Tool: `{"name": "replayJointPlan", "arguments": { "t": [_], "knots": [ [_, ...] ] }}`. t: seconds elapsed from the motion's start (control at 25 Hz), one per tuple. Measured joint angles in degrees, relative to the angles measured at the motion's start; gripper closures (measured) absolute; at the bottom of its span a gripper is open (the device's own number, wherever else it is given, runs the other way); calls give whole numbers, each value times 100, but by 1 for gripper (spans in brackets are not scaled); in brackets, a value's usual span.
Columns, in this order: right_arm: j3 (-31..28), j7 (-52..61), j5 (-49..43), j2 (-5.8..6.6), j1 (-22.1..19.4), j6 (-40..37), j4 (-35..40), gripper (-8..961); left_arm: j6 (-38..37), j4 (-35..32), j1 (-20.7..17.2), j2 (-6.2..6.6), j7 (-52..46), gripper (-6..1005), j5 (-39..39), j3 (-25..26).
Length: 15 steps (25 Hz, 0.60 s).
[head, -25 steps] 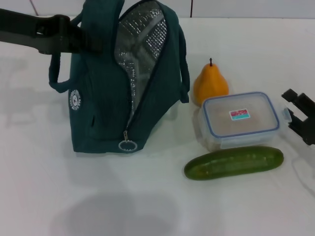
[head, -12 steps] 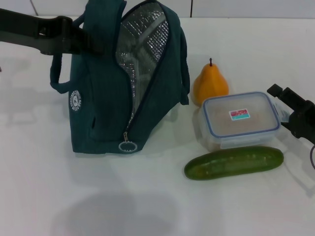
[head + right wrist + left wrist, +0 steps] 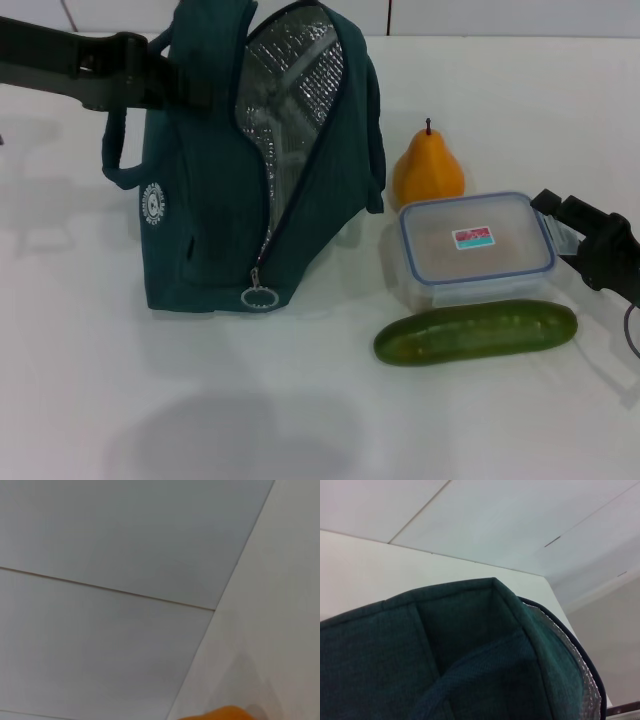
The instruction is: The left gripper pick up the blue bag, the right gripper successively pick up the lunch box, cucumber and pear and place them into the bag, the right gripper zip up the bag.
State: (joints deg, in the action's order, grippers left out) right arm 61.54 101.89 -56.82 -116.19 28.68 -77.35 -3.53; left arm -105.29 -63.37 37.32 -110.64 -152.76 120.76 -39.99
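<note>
White tabletop [image 3: 300, 420] filled the head view. Nearest, at lower right of the frame, the cucumber [image 3: 476, 332] lay lengthwise, just in front of the lunch box [image 3: 474, 249]. At the right edge the right gripper [image 3: 578, 232] had its fingers spread, one fingertip against the box's right end. Behind the box, right of centre, stood the pear [image 3: 427, 173], its orange top also showing at the bottom edge of the right wrist view [image 3: 220, 714]. Left of centre the blue bag [image 3: 215, 200] stood unzipped, foil lining showing. At upper left the left gripper [image 3: 190, 85] was clenched on the bag's top by a handle.
</note>
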Motion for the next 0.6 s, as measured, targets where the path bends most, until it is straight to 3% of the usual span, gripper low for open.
{"name": "replayJointPlan", "arguments": {
  "t": [0.24, 0.6],
  "knots": [
    [-31, -1, -1, 0, -13, 5, 2, 623, -7, -2, 4, 0, 0, 949, 0, 0],
    [-41, -38, 3, 0, -31, 10, 2, 774, -23, -83, -9, 0, 0, 950, -11, 0]
  ]
}}
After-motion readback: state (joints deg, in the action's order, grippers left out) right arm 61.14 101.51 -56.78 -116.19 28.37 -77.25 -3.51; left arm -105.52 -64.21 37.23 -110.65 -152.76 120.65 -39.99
